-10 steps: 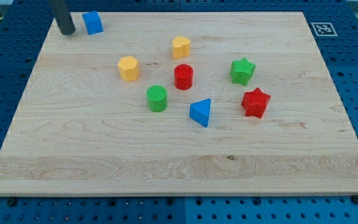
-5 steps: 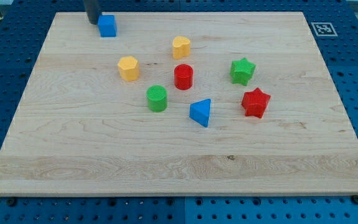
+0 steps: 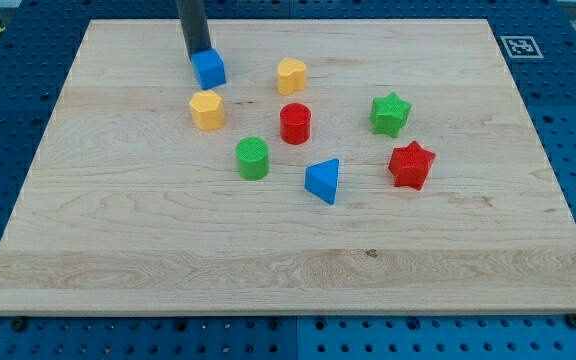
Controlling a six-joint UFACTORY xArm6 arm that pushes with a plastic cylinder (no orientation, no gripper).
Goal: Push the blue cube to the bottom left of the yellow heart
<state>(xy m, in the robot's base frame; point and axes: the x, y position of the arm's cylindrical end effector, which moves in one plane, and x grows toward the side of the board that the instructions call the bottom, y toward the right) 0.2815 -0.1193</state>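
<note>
Item: blue cube [image 3: 208, 68], left of yellow heart [image 3: 291, 75], my tip [image 3: 198, 56] touching its far-left edge; rod only, no pincer state to tell.

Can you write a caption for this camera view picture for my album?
My tip touches the small blue cube from the view's upper left, just left of the yellow heart.

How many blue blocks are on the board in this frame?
2: the blue cube near the view's top, touching my tip, and the blue triangular block near the middle. None looks hidden.

blue cube [image 3: 208, 68], left of yellow heart [image 3: 291, 75]
</note>
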